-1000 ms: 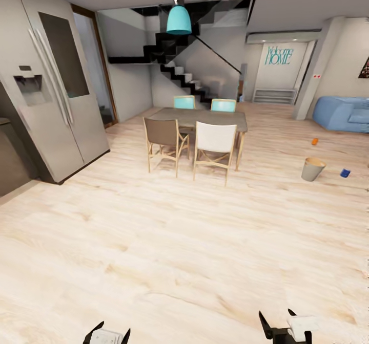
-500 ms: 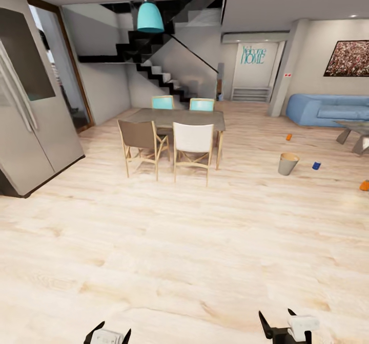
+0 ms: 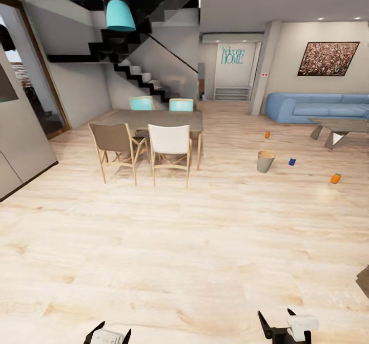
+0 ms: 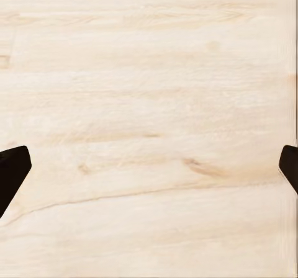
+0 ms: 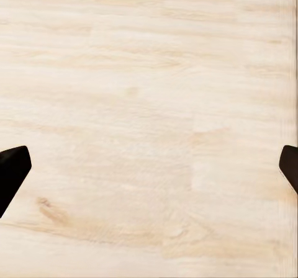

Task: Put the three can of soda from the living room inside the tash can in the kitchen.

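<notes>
Three soda cans lie far off on the wooden floor in the head view: an orange can [image 3: 267, 134] beyond the bin, a dark blue can [image 3: 292, 162] to its right, and another orange can [image 3: 335, 178] further right. The small pale trash can [image 3: 265, 161] with a brown inside stands left of the blue can. My left gripper [image 3: 107, 332] and right gripper [image 3: 277, 323] hang low at the picture's bottom edge, both open and empty. In the wrist views the left gripper [image 4: 149, 169] and right gripper [image 5: 149, 169] spread wide over bare floorboards.
A dining table [image 3: 154, 119] with several chairs [image 3: 169, 148] stands left of centre, a staircase [image 3: 138, 72] behind it. The steel fridge [image 3: 18, 139] is at the left edge. A blue sofa [image 3: 320, 107], glass coffee table [image 3: 341, 127] and crowd photo [image 3: 328, 58] are far right.
The view has swung right: the fridge slid off to the left, and the sofa, coffee table, crowd photo and a second orange can came into view. Both grippers are unchanged.
</notes>
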Available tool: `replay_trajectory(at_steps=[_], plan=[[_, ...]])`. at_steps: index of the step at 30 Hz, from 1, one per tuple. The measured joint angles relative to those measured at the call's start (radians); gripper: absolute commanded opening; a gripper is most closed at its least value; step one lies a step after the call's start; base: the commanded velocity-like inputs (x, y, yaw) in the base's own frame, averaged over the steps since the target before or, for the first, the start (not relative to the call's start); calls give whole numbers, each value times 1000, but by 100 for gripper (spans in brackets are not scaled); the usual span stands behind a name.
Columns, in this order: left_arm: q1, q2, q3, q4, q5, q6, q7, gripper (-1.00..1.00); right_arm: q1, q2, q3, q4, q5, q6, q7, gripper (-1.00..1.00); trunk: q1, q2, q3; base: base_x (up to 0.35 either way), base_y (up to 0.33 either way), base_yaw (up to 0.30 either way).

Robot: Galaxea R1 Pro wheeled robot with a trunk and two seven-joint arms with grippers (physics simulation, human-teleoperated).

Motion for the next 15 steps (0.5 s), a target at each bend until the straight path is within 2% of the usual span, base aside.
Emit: replay_trajectory(at_steps=[7, 15], plan=[[0, 0, 0, 1, -1, 1, -1, 100, 0, 0, 3, 0, 0, 0, 0, 100, 0, 0, 0, 153, -253, -23], [0, 0, 0, 0, 0, 1, -3, 100, 0, 0, 4, 0, 0, 0, 0, 100, 0, 0, 0, 235, -198, -4]])
